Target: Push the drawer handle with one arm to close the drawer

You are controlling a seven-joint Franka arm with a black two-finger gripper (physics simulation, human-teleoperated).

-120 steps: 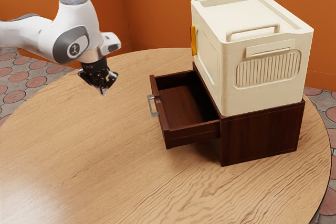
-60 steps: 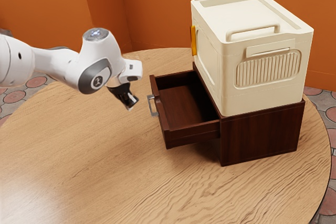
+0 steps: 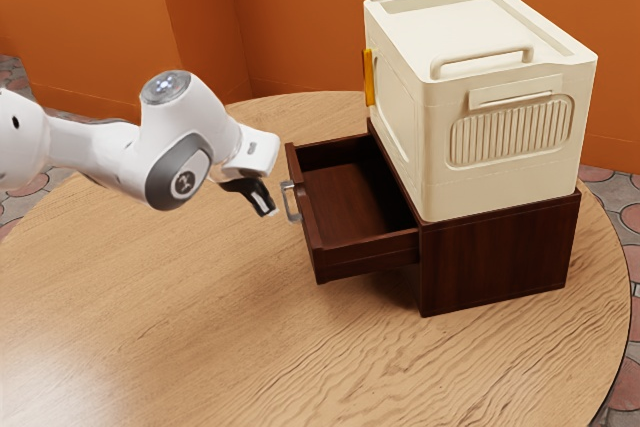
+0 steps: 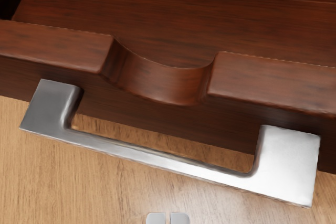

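My gripper is at the exterior view's left of the drawer handle, tilted down toward it, with a small gap between them. In the wrist view the two fingertips of the gripper stand together, shut on nothing. The silver bar handle lies just ahead of them. The dark brown drawer is pulled well out of its cabinet, and its inside looks bare. A scooped notch is cut in the drawer's front panel.
On top of the cabinet stands a cream box with two raised handles and a yellow part on its side. The cabinet rests on a round wooden table. Orange walls rise behind.
My hand has come down toward the exterior view's right, close to the handle, and has turned to a slanted pose. The drawer has not moved.
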